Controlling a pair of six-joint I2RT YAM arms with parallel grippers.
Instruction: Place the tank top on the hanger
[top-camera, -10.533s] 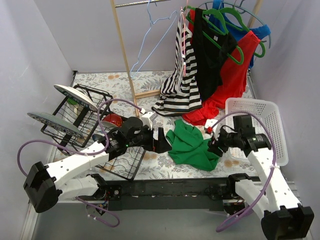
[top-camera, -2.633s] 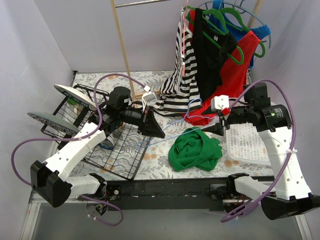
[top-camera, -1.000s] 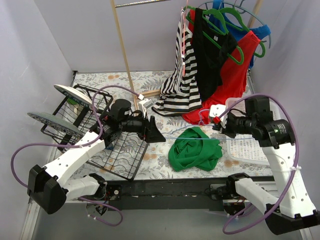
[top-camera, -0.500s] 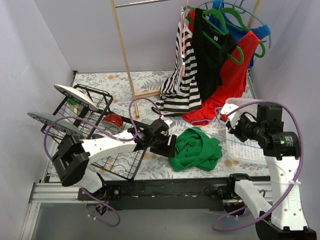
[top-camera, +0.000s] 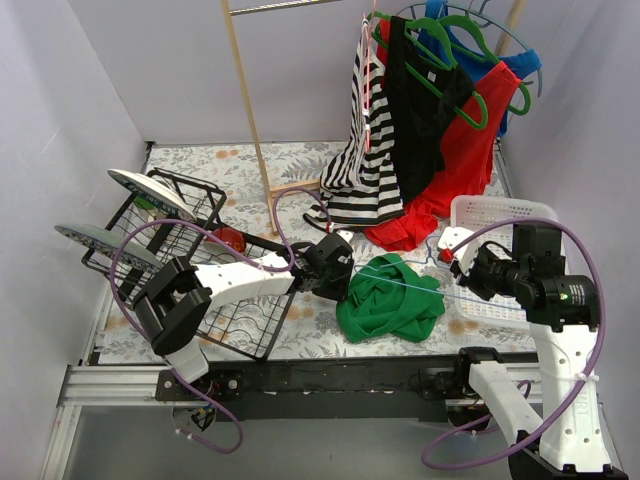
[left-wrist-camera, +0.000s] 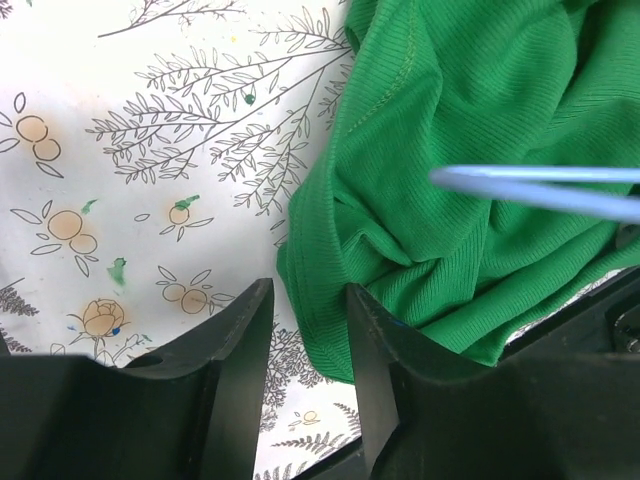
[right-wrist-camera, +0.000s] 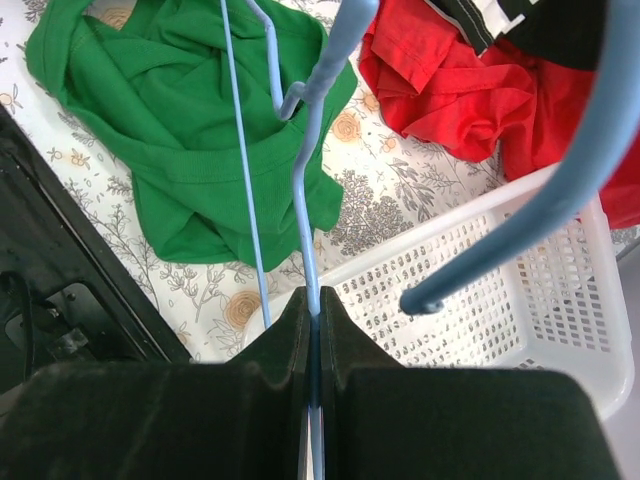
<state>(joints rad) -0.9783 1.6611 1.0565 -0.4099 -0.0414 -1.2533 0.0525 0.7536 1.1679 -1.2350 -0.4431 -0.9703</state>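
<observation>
The green tank top (top-camera: 390, 298) lies crumpled on the flowered table, also seen in the left wrist view (left-wrist-camera: 470, 150) and the right wrist view (right-wrist-camera: 190, 130). My left gripper (top-camera: 345, 285) is low at its left edge, open, its jaws narrow (left-wrist-camera: 308, 295). The fabric's hem lies between the fingers against the right one, with bare table showing beside the left one. My right gripper (top-camera: 478, 272) is shut on the light-blue wire hanger (right-wrist-camera: 311, 200). The hanger (top-camera: 430, 290) stretches leftward over the tank top, and its wire (left-wrist-camera: 540, 188) crosses just above the fabric.
A white basket (top-camera: 545, 215) stands right of the tank top, below my right arm. A black wire rack (top-camera: 240, 320) with plates and a red bowl (top-camera: 230, 240) sits at the left. Striped (top-camera: 360, 170) and red (top-camera: 450, 170) garments hang at the back beside a wooden pole (top-camera: 250, 110).
My left arm came down at the tank top's left edge, and its jaws narrowed. My right arm shifted right and rose, having taken the hanger.
</observation>
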